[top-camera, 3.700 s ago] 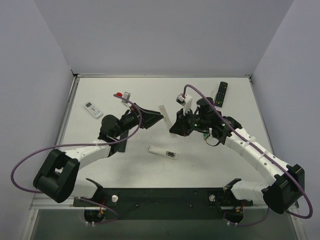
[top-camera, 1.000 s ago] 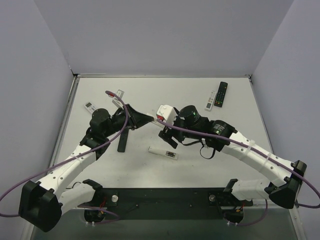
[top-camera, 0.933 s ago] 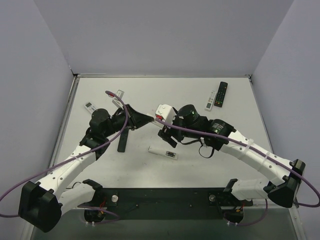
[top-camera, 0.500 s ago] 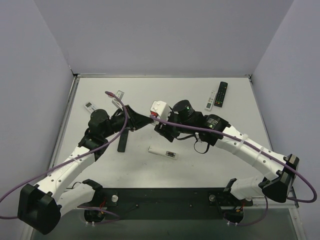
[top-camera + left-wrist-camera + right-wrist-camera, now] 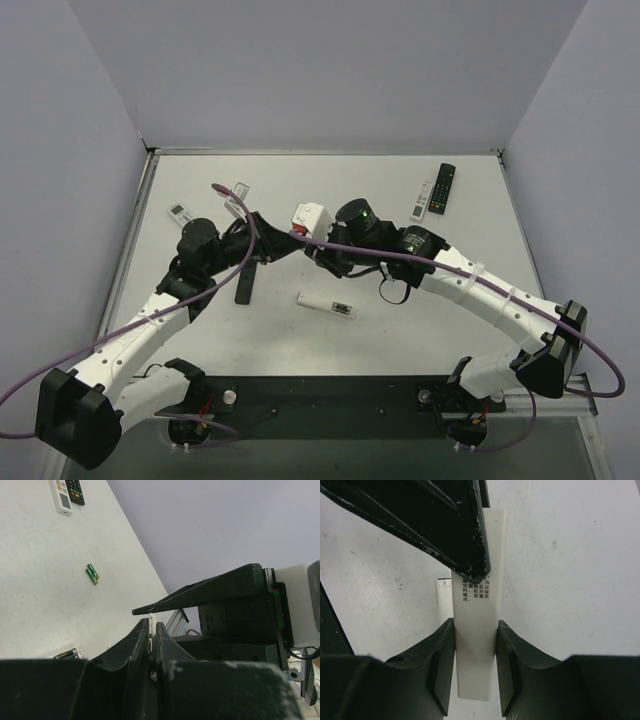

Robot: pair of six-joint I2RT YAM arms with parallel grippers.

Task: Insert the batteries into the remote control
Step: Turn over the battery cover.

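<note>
well, both arms meet above the middle of the table (image 5: 400,340), their tips almost nose to nose. the left gripper (image 5: 153,626) has its jaws pressed together on the end of a thin white cover (image 5: 476,660), which is held up off the table. the right gripper (image 5: 475,625) comes at the same cover from the opposite side. its jaws sit one against each long edge with no gap showing, so it is pinching the cover across its width. in the right wrist view the cover's flat face carries a few lines of small printed characters, and the left gripper's dark fingers (image 5: 465,535) cover its far end.

green batteries (image 5: 92,573) lie close together on the bare table, well apart from both grippers. they sit between the grippers and the far right corner, where a black remote (image 5: 443,188) and a narrow white remote (image 5: 424,199) lie side by side. i cannot make out the batteries in the top view.

a white remote with a dark window (image 5: 327,305) lies flat on the table on the near side of the grippers. a black bar-shaped remote (image 5: 243,283) lies beside the left arm, and a small white remote (image 5: 181,213) lies near the left edge.
</note>
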